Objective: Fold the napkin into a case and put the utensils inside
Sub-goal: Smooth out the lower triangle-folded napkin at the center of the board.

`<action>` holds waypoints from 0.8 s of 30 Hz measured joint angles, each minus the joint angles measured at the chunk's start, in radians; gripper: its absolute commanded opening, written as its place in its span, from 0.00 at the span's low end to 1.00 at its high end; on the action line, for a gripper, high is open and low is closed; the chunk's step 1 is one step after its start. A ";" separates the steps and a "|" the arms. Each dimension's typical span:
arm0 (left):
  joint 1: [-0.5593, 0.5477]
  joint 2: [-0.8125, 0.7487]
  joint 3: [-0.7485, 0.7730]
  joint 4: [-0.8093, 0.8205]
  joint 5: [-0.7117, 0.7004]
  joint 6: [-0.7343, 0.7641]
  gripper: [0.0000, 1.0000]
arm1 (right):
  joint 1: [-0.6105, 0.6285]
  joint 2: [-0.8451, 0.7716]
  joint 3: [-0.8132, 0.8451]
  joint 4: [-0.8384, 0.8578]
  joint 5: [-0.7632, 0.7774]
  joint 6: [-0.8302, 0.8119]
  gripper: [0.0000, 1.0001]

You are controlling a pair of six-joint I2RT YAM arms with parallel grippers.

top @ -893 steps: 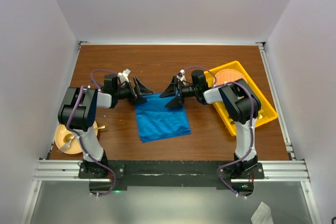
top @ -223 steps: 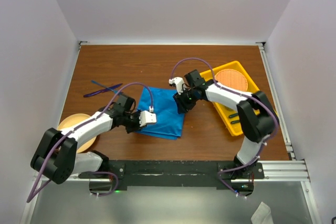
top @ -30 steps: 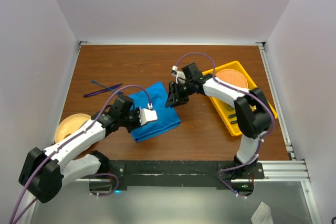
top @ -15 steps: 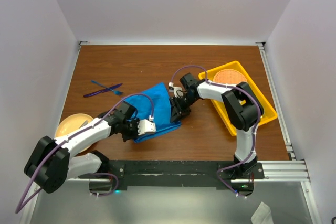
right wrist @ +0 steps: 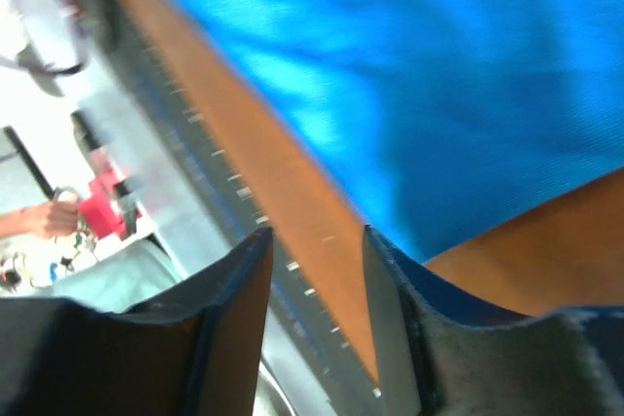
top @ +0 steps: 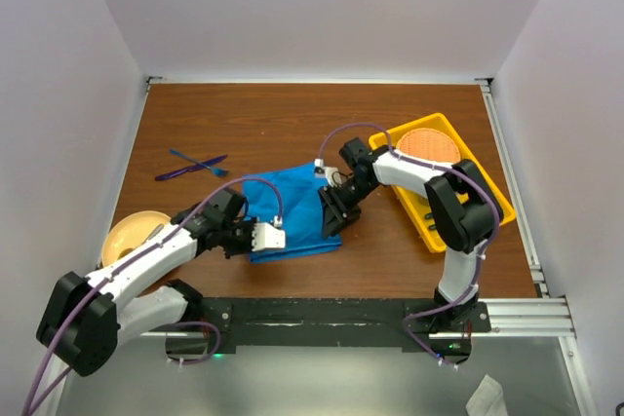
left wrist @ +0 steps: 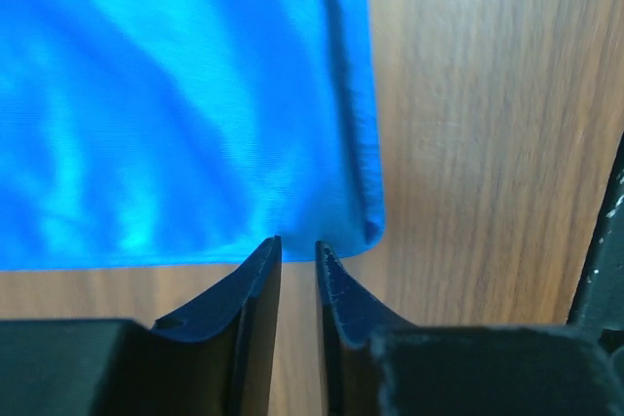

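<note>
The folded blue napkin (top: 292, 204) lies mid-frame on the table. The left gripper (left wrist: 296, 252), jaws nearly together, meets its lower-left edge; whether it is pinching the cloth, I cannot tell. The right gripper (right wrist: 317, 241) stands parted and empty at its right edge.

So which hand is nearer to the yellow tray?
Right. The right hand is just left of the yellow tray, at the napkin's right edge; the left hand is across the napkin, farther left.
</note>
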 measured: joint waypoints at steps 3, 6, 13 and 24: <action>0.031 -0.019 0.055 -0.015 0.030 -0.034 0.29 | -0.011 -0.056 0.055 -0.024 -0.052 0.000 0.54; 0.065 0.020 0.149 0.011 0.062 -0.112 0.33 | -0.040 -0.089 0.137 0.032 -0.074 0.035 0.58; 0.085 0.198 0.275 0.113 0.092 -0.258 0.37 | -0.106 0.062 0.323 0.232 -0.018 0.142 0.56; 0.113 0.352 0.275 0.110 0.103 -0.271 0.36 | -0.123 0.252 0.290 0.360 0.049 0.227 0.54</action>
